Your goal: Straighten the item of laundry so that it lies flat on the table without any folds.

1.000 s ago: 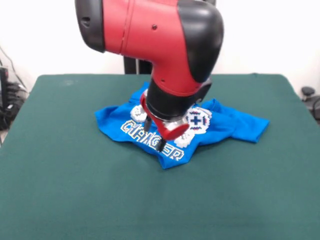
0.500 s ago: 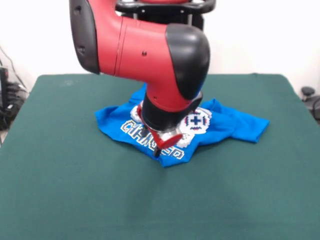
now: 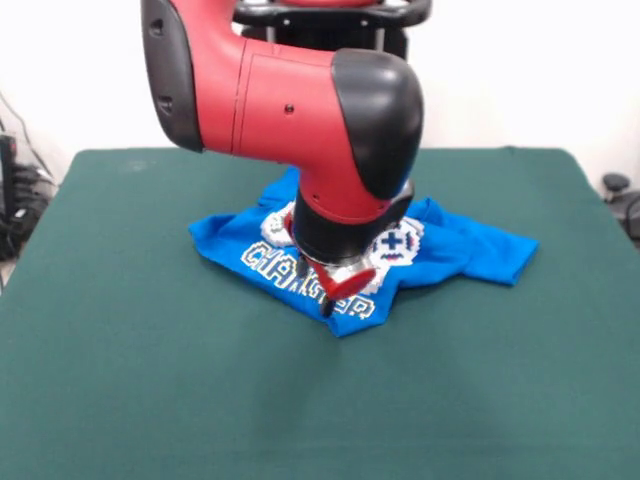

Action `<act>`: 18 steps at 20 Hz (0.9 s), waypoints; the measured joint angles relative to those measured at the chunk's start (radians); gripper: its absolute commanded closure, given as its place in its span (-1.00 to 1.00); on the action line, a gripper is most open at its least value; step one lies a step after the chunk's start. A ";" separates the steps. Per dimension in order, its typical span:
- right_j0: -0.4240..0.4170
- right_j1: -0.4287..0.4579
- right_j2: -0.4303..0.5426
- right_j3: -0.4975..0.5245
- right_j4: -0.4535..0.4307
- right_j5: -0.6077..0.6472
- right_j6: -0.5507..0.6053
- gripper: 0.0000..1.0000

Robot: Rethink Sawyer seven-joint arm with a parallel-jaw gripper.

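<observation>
Green felt table (image 3: 130,380), white wall behind. Blue T-shirt (image 3: 455,250) lies rumpled near the centre, toward the far edge: light, limp cloth, best pinched at a hem corner. Gripper (image 3: 328,297) meets its near fold; fingers open.

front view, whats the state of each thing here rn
blue T-shirt: crumpled, not flat, print side up, one sleeve stretched out to the picture's right
gripper: down on the T-shirt's near part, over the lettering; open
arm: bent down over the T-shirt
table: green top, T-shirt lying near its middle
</observation>
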 measured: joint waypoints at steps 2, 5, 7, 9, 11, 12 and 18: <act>0.000 -0.009 0.012 0.016 0.025 0.000 0.000 -1.00; 0.000 -0.020 0.025 0.028 0.042 0.000 0.000 -1.00; 0.003 -0.031 0.036 0.035 0.055 0.000 0.000 -1.00; 0.014 -0.040 0.037 0.035 0.059 0.000 0.000 -1.00; 0.036 -0.054 0.036 0.033 0.058 0.002 0.000 -1.00; 0.044 -0.057 0.035 0.031 0.057 0.003 0.000 -1.00; 0.096 -0.060 0.026 -0.010 0.041 0.003 0.000 -1.00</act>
